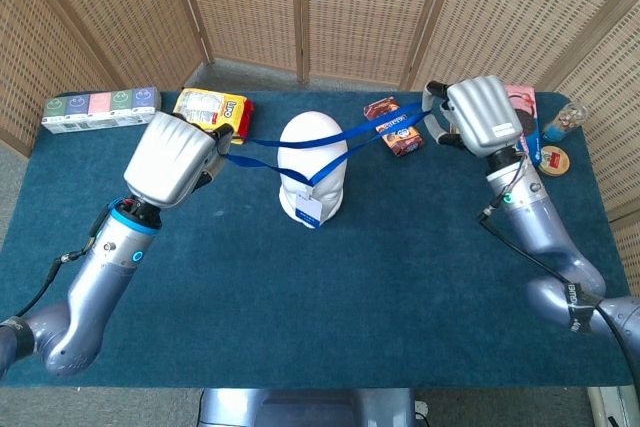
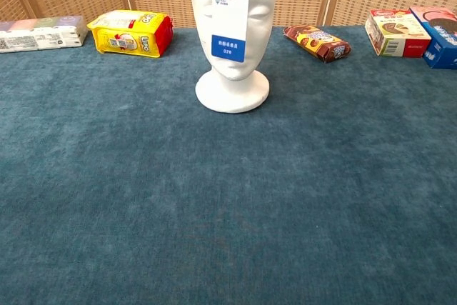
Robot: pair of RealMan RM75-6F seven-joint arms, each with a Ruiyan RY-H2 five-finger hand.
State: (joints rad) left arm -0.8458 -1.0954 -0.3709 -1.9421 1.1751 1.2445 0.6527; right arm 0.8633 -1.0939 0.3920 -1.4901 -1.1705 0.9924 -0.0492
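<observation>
A white foam mannequin head (image 1: 313, 167) (image 2: 233, 30) stands on the blue table (image 1: 330, 287). A blue lanyard (image 1: 340, 143) is stretched over it, with its white and blue badge (image 2: 229, 27) hanging in front of the face. My left hand (image 1: 176, 158) holds the lanyard's left end, raised beside the head. My right hand (image 1: 474, 117) holds the lanyard's right end, raised at the back right. Neither hand shows in the chest view.
A yellow snack pack (image 1: 210, 113) (image 2: 133, 33) lies at the back left, beside a row of small cartons (image 1: 100, 109). A brown snack bag (image 1: 396, 129) (image 2: 315, 42) lies to the right of the head. Red and pink boxes (image 2: 391, 31) and small jars (image 1: 560, 127) sit at the back right.
</observation>
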